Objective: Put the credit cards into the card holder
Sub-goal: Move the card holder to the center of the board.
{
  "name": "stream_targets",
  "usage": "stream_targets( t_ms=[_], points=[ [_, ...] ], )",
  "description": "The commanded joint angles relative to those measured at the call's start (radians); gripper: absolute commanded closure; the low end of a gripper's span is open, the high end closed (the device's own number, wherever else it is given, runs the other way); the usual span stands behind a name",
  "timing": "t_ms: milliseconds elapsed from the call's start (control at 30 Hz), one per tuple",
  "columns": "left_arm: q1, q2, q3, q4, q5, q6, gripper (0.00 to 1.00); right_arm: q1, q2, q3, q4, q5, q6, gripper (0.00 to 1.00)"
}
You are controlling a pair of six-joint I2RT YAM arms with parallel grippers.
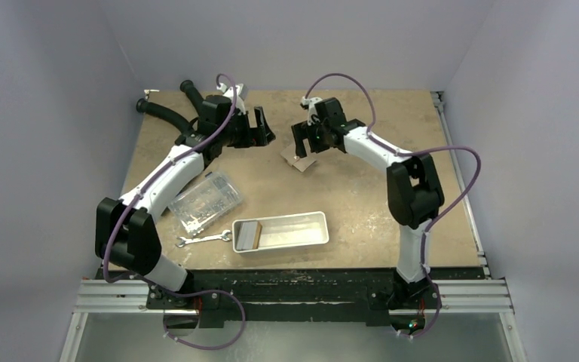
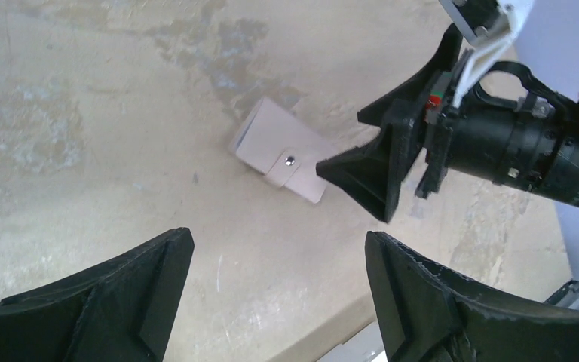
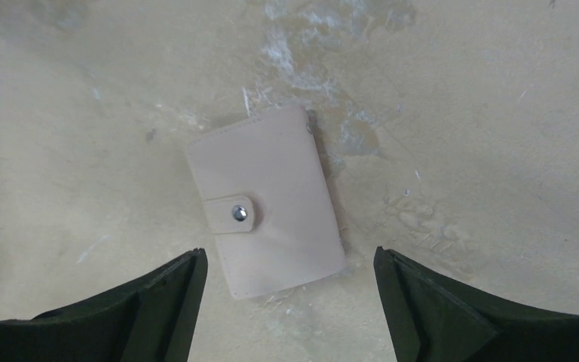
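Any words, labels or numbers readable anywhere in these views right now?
Nothing can be read.
Right arm: white lettering on its black housing, too blurred to read.
Card holder: no print, only a metal snap.

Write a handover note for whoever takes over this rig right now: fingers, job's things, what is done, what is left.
Left gripper: fingers open, empty.
Right gripper: fingers open, empty, just above the card holder.
Card holder: flat on the table, folded shut, strap snapped.
Credit cards: none seen outside the tray; a tan flat piece in the white tray may be one, cannot tell.
Done: holder closed; contents hidden.
Left: check the tray piece; if a card, reopen the holder and insert it.
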Motion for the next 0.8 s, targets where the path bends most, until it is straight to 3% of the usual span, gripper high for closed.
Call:
stream_targets(
  t_ms=[0, 133, 267, 567, 667, 733, 767],
  points=[
    [0.006, -0.078, -0.04, 0.031, -0.034, 0.031, 0.09, 0.001, 0.087, 0.073, -0.028, 0.095, -0.046, 0.11],
    [0.005, -0.062, -0.04, 0.034, 0.009, 0.017, 0.09, 0.001, 0.121, 0.079, 0.019, -0.032, -0.005, 0.12],
    [0.005, -0.066, -0.05, 0.054, 0.046, -0.001, 0.09, -0.001, 0.165, 0.093, 0.03, -0.057, 0.047, 0.13],
    [0.005, -0.077, -0.056, 0.066, 0.074, -0.017, 0.1, -0.04, 0.199, 0.02, 0.123, -0.222, 0.207, 0.27],
    [0.005, -0.078, -0.059, 0.071, 0.082, -0.021, 0.1, -0.041, 0.222, 0.016, 0.131, -0.185, 0.272, 0.42],
    [0.005, -0.079, -0.058, 0.071, 0.088, -0.022, 0.1, -0.042, 0.232, 0.016, 0.132, -0.091, 0.353, 0.57],
    [0.005, -0.08, -0.059, 0.071, 0.088, -0.023, 0.1, -0.043, 0.234, 0.021, 0.13, -0.038, 0.386, 0.58]
  ],
)
